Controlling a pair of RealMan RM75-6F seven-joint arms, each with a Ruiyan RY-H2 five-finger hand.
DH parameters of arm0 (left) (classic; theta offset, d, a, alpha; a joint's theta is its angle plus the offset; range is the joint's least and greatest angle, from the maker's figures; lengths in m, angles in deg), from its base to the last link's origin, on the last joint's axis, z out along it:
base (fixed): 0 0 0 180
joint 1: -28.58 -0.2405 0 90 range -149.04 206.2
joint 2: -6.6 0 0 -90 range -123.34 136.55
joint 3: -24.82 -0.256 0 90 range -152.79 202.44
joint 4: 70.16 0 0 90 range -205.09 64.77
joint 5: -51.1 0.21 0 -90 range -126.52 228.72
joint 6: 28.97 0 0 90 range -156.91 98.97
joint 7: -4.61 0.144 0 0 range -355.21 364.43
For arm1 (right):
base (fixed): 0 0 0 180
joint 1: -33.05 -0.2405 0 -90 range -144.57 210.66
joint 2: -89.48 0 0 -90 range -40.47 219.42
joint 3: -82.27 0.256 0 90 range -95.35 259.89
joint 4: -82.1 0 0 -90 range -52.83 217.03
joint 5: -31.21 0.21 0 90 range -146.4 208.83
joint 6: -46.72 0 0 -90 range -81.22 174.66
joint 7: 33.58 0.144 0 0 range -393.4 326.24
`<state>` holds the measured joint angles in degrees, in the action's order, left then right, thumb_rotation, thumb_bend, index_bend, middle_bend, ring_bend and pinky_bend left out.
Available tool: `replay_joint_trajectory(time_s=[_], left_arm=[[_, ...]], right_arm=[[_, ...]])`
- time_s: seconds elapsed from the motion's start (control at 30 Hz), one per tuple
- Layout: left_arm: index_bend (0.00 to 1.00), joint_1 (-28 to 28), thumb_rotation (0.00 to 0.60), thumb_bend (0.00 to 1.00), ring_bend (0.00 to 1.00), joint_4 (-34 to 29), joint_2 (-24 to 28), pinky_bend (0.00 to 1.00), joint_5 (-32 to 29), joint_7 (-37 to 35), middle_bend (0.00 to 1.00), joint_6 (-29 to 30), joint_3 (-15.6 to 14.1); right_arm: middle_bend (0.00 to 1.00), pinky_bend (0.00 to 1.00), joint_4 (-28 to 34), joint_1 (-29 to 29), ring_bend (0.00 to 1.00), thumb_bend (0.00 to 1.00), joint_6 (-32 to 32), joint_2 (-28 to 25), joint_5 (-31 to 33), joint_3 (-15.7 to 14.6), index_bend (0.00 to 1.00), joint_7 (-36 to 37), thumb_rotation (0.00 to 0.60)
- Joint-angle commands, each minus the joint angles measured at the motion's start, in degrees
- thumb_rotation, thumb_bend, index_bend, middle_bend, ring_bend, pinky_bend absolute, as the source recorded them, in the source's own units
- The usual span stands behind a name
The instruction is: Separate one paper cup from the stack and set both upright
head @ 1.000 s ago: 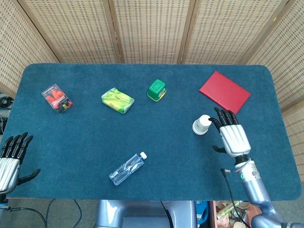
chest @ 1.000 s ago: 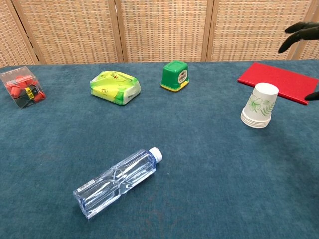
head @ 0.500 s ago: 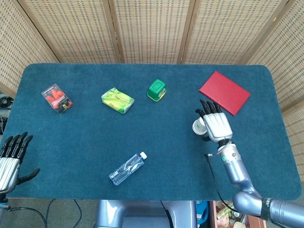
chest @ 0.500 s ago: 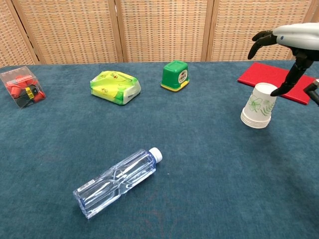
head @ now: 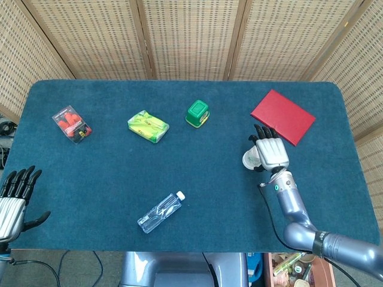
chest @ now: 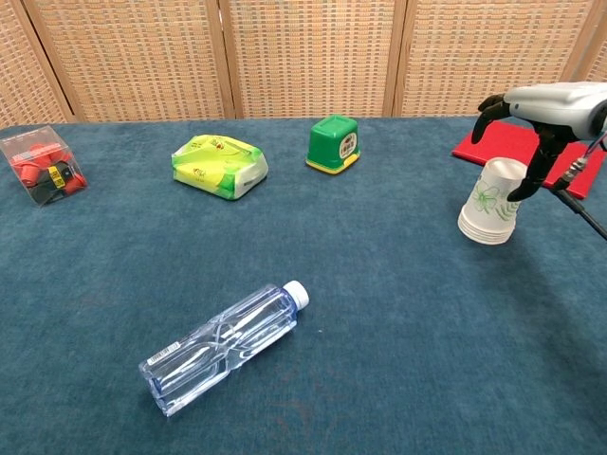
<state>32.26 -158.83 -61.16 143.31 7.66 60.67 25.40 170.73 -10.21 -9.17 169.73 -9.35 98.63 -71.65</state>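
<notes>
From the head view we see our right hand (head: 271,152) covering the paper cup stack (head: 251,159) at the tabletop's (head: 197,173) right; our left hand (head: 13,200) rests released, near-left. From the chest view, fingers (chest: 527,180) touch the inverted stack (chest: 491,201); whether they grip it, we cannot tell.

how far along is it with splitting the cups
Nothing is done yet: the paper cup stack is in one piece, standing mouth down on the blue table. In hand: the right hand is poised over the stack's top, thumb beside it, no firm grip visible. The left hand waits open at the table edge. Left: grasp, separate one, set both upright.
</notes>
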Motion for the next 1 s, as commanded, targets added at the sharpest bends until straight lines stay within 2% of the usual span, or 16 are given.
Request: replay_joint_trajectory(time_s=[0.03, 0.6, 1.0], left_arm=[[0.00, 0.04, 0.600, 0.20, 0.00, 0.02, -0.04, 0.00, -0.10, 0.15, 0.00, -0.06, 0.06], [0.00, 0.03, 0.600, 0.20, 0.00, 0.07, -0.24, 0.00, -0.14, 0.98, 0.00, -0.09, -0.08], [0.00, 0.04, 0.600, 0.20, 0.00, 0.21, -0.23, 0.00, 0.07, 0.68, 0.00, -0.13, -0.31]], right_arm=[[0.06, 0.12, -1.57, -0.90, 0.00, 0.13, 0.91, 0.68, 0.93, -0.52, 0.28, 0.49, 0.600], [0.12, 0.17, -11.05, -3.18, 0.00, 0.17, 3.21, 4.82, 1.49, -2.93, 0.33, 3.60, 0.600], [0.16, 0.20, -9.55, -3.59, 0.00, 0.21, 1.70, 3.53, 2.72, -3.48, 0.36, 2.63, 0.600]])
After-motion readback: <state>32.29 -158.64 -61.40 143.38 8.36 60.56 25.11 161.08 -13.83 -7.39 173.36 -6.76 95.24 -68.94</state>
